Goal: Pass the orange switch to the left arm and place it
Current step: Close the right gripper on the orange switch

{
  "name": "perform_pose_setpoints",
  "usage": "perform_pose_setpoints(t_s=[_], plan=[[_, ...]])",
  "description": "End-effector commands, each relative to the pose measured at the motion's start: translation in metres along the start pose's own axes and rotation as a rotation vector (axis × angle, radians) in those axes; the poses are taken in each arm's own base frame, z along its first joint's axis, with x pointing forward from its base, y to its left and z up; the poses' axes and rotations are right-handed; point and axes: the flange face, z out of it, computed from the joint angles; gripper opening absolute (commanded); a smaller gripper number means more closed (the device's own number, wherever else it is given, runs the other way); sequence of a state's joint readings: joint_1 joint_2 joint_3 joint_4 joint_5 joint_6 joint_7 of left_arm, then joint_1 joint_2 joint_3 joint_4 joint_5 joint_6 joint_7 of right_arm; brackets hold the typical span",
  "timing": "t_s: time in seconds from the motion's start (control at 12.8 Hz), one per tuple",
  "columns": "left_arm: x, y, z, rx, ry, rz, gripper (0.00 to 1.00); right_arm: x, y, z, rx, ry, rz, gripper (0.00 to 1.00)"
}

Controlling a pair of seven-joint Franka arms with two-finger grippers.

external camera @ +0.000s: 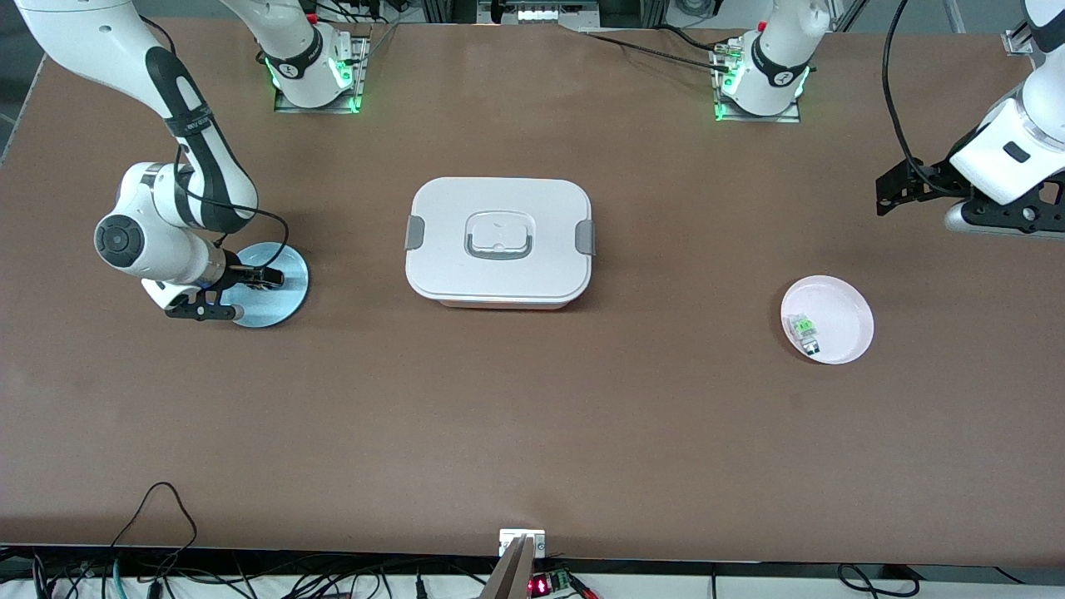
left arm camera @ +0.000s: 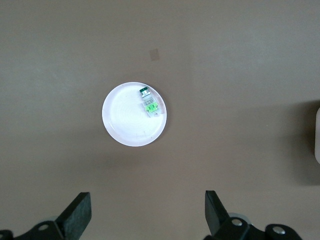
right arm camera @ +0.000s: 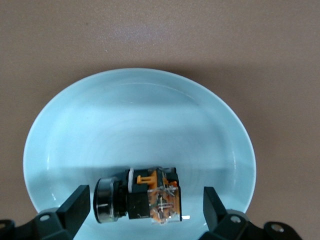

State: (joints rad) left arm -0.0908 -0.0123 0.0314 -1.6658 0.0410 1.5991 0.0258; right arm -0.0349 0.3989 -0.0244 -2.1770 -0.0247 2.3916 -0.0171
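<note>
Orange switch seen lying in blue plate, right between wide-spread fingers of right end effector, not gripped. Right arm bent low over plate. Left end effector parked up high, also spread wide, nothing held. Box sat mid-bench between plates; green-part component left in pink plate.

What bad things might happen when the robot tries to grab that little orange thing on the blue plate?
The orange switch is small and lies between the open fingers of the right gripper, down at the blue plate. If the fingers close off-center, it might tip or slide on the smooth plate instead of being picked up.

The box sits in the middle of the table, so an arm carrying the switch low toward the waiting left gripper, over the pink plate, could bump it.
</note>
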Motion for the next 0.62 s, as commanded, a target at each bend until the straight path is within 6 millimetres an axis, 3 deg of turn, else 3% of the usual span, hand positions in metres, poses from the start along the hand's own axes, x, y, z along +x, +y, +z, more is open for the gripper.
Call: perform_pose_setpoints(t_s=[0.0,0.55], plan=[[-0.0034,0.0018,-0.0072,0.014,0.002,0.009,1.00,0.0023,-0.0045,0.0042,-0.036,0.009,-0.069,1.00],[-0.0029,0.0027,-0.0065,0.015,0.001,0.011,1.00,0.0009,-0.0131,0.0090,-0.031,-0.003,-0.082,1.00]])
